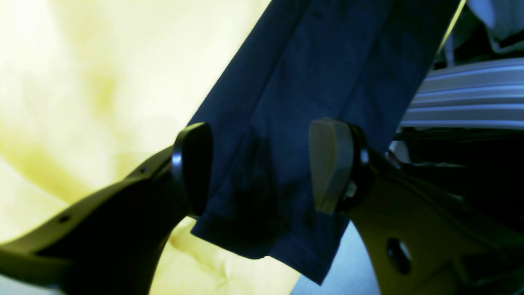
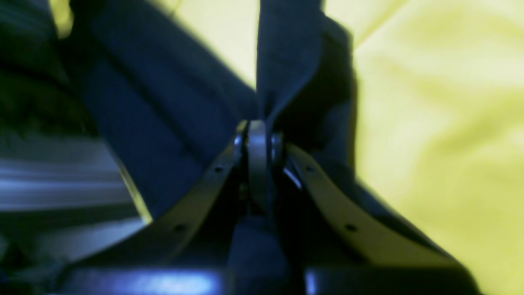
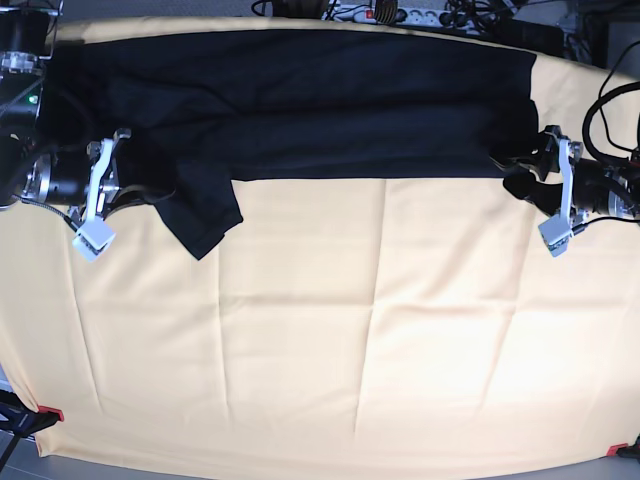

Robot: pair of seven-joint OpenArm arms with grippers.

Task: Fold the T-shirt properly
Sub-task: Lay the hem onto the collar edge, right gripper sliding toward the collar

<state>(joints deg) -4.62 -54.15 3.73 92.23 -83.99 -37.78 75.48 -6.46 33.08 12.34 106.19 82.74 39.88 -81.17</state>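
The black T-shirt (image 3: 300, 100) lies spread across the far half of the yellow-covered table (image 3: 350, 350), with one sleeve (image 3: 205, 225) hanging toward the front at the left. My right gripper (image 2: 257, 139), at the left of the base view (image 3: 150, 190), is shut on a pinched fold of the T-shirt (image 2: 163, 123) beside that sleeve. My left gripper (image 1: 262, 164) is at the shirt's right end (image 3: 522, 172). It stands open, and its fingers (image 1: 331, 164) straddle a corner of the dark cloth (image 1: 327, 73) without pressing it.
Cables and a power strip (image 3: 400, 12) run along the table's far edge. Red clamps (image 3: 50, 413) hold the yellow cover at the front corners. A ribbed metal rail (image 1: 470, 94) runs beside the left gripper.
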